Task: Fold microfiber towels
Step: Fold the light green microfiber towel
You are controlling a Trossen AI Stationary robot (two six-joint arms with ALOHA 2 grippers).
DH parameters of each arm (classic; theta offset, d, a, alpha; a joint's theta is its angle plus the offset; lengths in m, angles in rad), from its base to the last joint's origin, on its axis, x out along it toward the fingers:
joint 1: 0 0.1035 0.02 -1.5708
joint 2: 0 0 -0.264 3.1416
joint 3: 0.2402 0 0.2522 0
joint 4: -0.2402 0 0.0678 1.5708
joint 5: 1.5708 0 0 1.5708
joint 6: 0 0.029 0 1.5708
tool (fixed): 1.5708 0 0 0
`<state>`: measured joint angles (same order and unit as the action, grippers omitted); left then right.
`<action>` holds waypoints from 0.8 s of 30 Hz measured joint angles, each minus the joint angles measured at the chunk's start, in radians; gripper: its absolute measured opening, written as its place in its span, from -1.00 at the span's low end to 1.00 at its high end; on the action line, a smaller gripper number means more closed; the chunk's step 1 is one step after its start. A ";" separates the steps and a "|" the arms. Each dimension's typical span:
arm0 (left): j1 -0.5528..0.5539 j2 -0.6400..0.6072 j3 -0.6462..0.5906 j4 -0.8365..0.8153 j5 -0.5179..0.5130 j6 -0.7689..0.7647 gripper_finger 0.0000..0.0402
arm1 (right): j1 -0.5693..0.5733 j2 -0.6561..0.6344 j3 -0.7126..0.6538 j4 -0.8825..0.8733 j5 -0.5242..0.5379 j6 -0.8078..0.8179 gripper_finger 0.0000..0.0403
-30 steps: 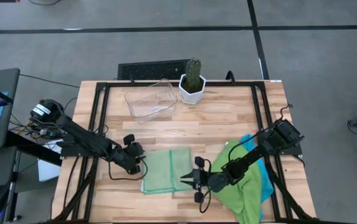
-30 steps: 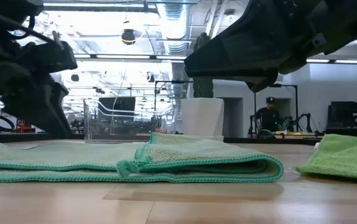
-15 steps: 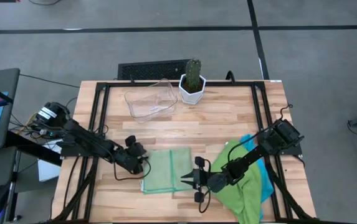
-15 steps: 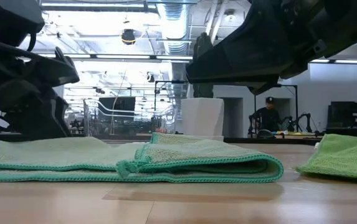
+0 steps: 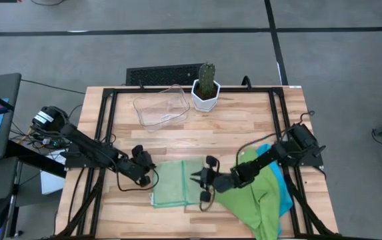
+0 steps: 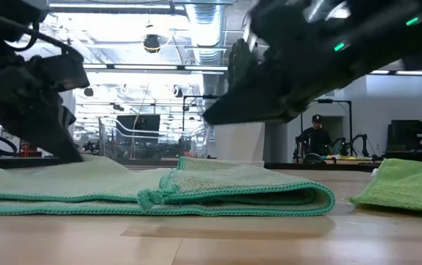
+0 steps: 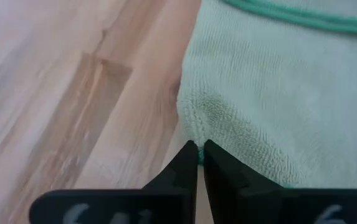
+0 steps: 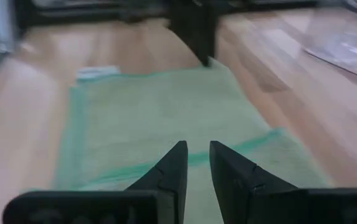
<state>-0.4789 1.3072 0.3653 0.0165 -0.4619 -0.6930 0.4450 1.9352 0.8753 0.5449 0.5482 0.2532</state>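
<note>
- Pale green microfiber towel (image 5: 178,181), folded once, lies flat at the near middle of my wooden table (image 5: 244,127).
- My left gripper (image 7: 198,151) sits at the towel's left edge, jaws closed and pinching a small pucker of that edge.
- My right gripper (image 5: 199,184) hovers over the towel's right edge; its jaws stand slightly apart with nothing between them.
- A bright green towel (image 5: 257,203) lies heaped under the right arm, on top of a cyan blue towel (image 5: 285,195).
- At the far side stand a clear plastic tray (image 5: 161,107) and a potted cactus (image 5: 207,87).
</note>
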 joint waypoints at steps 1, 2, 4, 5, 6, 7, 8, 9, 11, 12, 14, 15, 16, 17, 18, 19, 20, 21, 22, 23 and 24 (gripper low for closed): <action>0.000 -0.006 0.000 0.002 -0.003 0.000 -0.96 | -0.019 0.000 0.000 -0.009 -0.003 -0.010 -0.55; 0.000 -0.010 0.000 0.002 -0.006 0.000 -0.96 | -0.041 0.000 0.000 -0.016 -0.010 -0.025 -0.55; 0.000 -0.012 0.000 0.005 -0.010 0.000 -0.98 | -0.080 0.000 0.000 -0.019 -0.029 -0.061 -0.57; 0.001 -0.012 0.000 0.005 -0.011 0.000 -0.99 | -0.097 0.000 0.000 -0.019 -0.042 -0.074 -0.58; 0.001 -0.012 0.001 0.006 -0.013 0.000 -0.99 | -0.113 0.000 0.000 -0.020 -0.057 -0.084 -0.60; 0.001 -0.012 0.001 0.006 -0.014 0.000 -0.99 | -0.128 0.000 0.000 -0.022 -0.077 -0.092 -0.61; 0.001 -0.012 0.001 0.008 -0.016 0.000 -0.98 | -0.142 0.000 0.000 -0.022 -0.095 -0.098 -0.62; 0.001 -0.012 0.001 0.008 -0.022 -0.001 -0.98 | -0.154 0.000 0.000 -0.022 -0.113 -0.103 -0.63; 0.001 -0.012 0.002 0.009 -0.028 -0.001 -0.98 | -0.174 0.000 0.000 -0.023 -0.147 -0.117 -0.64; 0.001 -0.012 0.002 0.009 -0.031 -0.002 -0.98 | -0.182 0.000 0.000 -0.024 -0.155 -0.124 -0.65; 0.001 -0.012 0.002 0.010 -0.032 -0.002 -0.98 | -0.195 0.000 0.000 -0.023 -0.157 -0.137 -0.65; 0.001 -0.012 0.002 0.010 -0.033 -0.002 -0.98 | -0.200 0.000 0.000 -0.023 -0.158 -0.143 -0.65; 0.001 -0.012 0.002 0.010 -0.032 -0.003 -0.98 | -0.204 0.000 0.000 -0.023 -0.158 -0.147 -0.65; 0.001 -0.012 0.002 0.010 -0.033 -0.003 -0.98 | -0.207 0.000 0.000 -0.022 -0.158 -0.148 -0.66; 0.001 -0.012 0.003 0.011 -0.034 -0.003 -0.98 | -0.208 0.002 0.000 -0.021 -0.158 -0.149 -0.66; 0.001 -0.012 0.003 0.011 -0.038 -0.005 -0.98 | -0.208 0.014 0.001 -0.009 -0.158 -0.149 -0.66; 0.001 -0.012 0.003 0.011 -0.041 -0.008 -0.98 | -0.208 0.028 0.002 -0.001 -0.158 -0.150 -0.66; 0.001 -0.012 0.003 0.012 -0.043 -0.010 -0.98 | -0.207 0.037 0.000 -0.001 -0.159 -0.154 -0.66; 0.001 -0.012 0.003 0.014 -0.046 -0.010 -0.98 | -0.207 0.050 -0.002 0.007 -0.166 -0.157 -0.66; 0.001 -0.012 0.003 0.016 -0.047 -0.010 -0.98 | -0.207 0.071 0.003 0.045 -0.176 -0.156 -0.66; 0.001 -0.012 0.003 0.019 -0.047 -0.011 -0.98 | -0.207 0.094 0.009 0.068 -0.183 -0.157 -0.66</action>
<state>-0.4782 1.2949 0.3683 0.0356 -0.5090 -0.7036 0.2375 2.0290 0.8842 0.6128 0.3649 0.0963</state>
